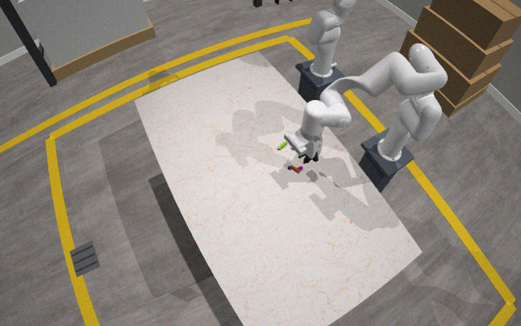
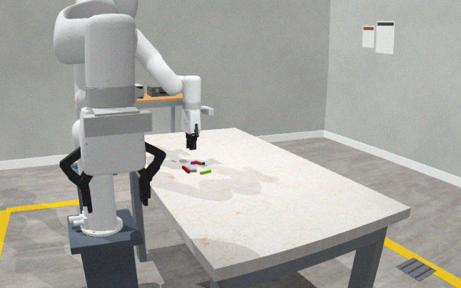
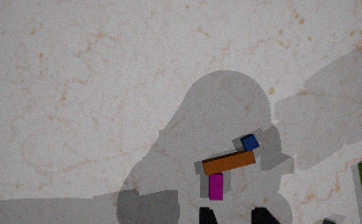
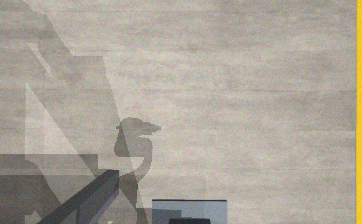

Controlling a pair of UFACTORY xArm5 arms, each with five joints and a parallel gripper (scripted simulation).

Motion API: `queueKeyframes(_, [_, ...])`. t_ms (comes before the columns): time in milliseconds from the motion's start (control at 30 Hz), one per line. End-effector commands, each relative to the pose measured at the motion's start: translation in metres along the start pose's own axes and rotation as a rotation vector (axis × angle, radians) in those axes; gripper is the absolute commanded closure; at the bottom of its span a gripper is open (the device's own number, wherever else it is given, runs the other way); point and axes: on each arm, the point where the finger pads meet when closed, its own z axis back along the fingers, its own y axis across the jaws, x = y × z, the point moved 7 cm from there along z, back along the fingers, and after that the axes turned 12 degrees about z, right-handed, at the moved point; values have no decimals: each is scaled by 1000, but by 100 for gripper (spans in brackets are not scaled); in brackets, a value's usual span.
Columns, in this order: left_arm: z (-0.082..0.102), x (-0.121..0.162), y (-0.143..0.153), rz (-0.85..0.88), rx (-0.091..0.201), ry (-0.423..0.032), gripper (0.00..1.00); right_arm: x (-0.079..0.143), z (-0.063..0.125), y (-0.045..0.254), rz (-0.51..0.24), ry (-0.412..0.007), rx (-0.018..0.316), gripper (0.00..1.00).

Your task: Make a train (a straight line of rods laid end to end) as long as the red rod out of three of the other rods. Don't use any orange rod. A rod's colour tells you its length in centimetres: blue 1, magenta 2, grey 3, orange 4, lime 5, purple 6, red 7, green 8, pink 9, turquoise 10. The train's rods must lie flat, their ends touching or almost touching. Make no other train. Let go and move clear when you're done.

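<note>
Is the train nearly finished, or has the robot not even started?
No finished train yet: the blue rod sits by the orange rod, which isn't allowed. The left gripper and right gripper hold nothing. Left to do: line up three allowed rods, matching the red rod, then move clear.
</note>
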Motion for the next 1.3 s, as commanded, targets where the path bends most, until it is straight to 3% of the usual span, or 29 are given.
queueKeyframes(0, [1, -1, 1, 0, 2, 3, 74, -1, 1, 0, 0, 4, 1, 0])
queueKeyframes(400, [-6, -1, 1, 0, 2, 3, 74, -1, 1, 0, 0, 4, 1, 0])
queueKeyframes(1267, [-41, 0, 1, 0, 2, 3, 74, -1, 1, 0, 0, 4, 1, 0])
